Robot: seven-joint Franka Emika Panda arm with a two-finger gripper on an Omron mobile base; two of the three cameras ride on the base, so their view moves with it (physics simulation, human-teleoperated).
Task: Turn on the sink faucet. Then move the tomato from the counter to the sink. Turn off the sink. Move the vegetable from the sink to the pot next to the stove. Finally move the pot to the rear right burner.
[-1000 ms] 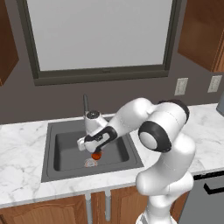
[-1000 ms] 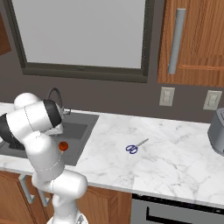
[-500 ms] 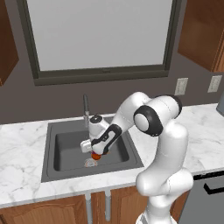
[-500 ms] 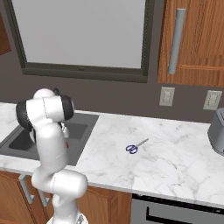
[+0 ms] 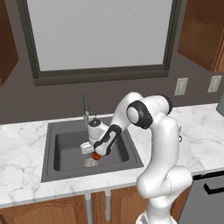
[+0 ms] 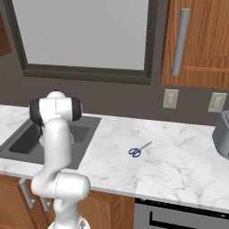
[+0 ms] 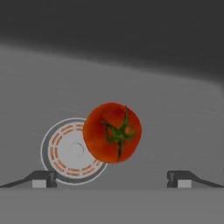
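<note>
Tomato on sink floor, overlapping drain, under wide claw.

arm: glossy white rounded robot arm, chunky tube-like links
joints: dark, near-black bands at the elbow and wrist
base: fat white pedestal, smooth and plain
finger tips: two small dark grey finger tips, squared ends

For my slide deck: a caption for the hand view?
Open pincer above the tomato, which lies beside the drain in the sink.
</note>
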